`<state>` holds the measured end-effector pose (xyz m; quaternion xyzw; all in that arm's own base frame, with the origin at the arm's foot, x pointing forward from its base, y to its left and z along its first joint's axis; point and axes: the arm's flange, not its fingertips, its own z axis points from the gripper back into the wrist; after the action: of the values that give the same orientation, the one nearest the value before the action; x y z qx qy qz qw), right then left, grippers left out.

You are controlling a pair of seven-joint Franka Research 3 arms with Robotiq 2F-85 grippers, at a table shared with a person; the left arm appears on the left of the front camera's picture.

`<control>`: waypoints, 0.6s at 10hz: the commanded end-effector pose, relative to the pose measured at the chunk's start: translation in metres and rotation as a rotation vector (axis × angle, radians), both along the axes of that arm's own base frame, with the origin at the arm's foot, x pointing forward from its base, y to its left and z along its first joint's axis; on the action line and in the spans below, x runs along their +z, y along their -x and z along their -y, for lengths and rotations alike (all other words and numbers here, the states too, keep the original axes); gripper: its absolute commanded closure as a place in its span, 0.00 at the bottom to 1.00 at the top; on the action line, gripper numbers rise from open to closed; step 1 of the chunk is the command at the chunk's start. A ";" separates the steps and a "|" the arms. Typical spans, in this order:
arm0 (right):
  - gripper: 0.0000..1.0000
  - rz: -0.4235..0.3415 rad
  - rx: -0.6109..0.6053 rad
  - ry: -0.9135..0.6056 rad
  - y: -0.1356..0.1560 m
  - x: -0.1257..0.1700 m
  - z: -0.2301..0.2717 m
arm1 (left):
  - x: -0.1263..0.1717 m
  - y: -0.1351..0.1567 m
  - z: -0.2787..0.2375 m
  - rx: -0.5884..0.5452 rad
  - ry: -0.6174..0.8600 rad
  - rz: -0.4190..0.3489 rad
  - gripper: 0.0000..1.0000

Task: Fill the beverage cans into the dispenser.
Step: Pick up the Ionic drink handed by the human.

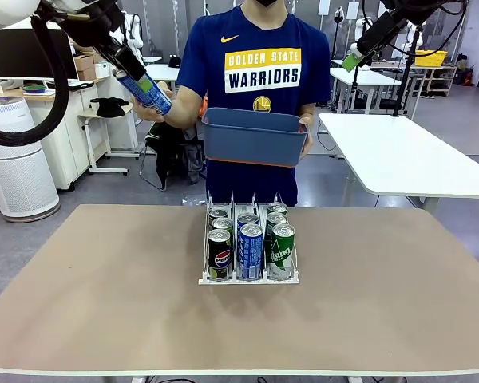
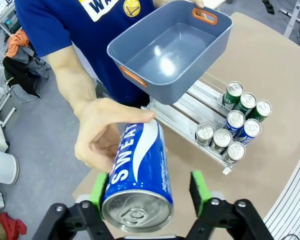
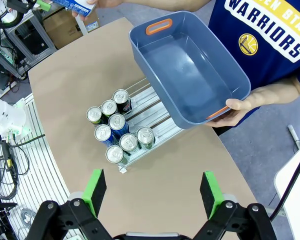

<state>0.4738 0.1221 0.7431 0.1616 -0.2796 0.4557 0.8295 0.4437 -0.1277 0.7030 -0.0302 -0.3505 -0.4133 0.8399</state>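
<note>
A blue beverage can (image 2: 137,170) lies between the green pads of my left gripper (image 2: 149,187), with a gap at the right pad. A person's hand (image 2: 102,137) still holds that can. In the front view this can (image 1: 146,90) and my left gripper (image 1: 128,70) are high at the upper left. The dispenser (image 1: 247,279) stands mid-table with several black, blue and green cans (image 1: 250,249) in its three lanes. My right gripper (image 3: 152,187) hangs open and empty high above the table, with the dispenser (image 3: 150,107) below it.
The person at the far side holds an empty blue-grey tub (image 1: 255,136) in the other hand, above the dispenser's back end. A white table (image 1: 407,159) stands at the right and a white air purifier (image 1: 16,159) at the left.
</note>
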 end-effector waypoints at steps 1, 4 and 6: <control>0.00 0.008 0.011 -0.010 0.001 -0.001 0.001 | 0.002 0.002 0.000 0.005 -0.010 -0.031 1.00; 0.00 0.008 0.011 -0.010 0.001 -0.001 0.001 | 0.003 0.004 -0.001 0.019 -0.005 -0.040 1.00; 0.00 0.008 0.011 -0.010 0.001 -0.001 0.001 | 0.004 0.005 -0.004 0.018 -0.007 -0.037 1.00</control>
<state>0.4738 0.1221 0.7431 0.1616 -0.2796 0.4557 0.8295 0.4412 -0.1275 0.7041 -0.0345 -0.3375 -0.4169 0.8432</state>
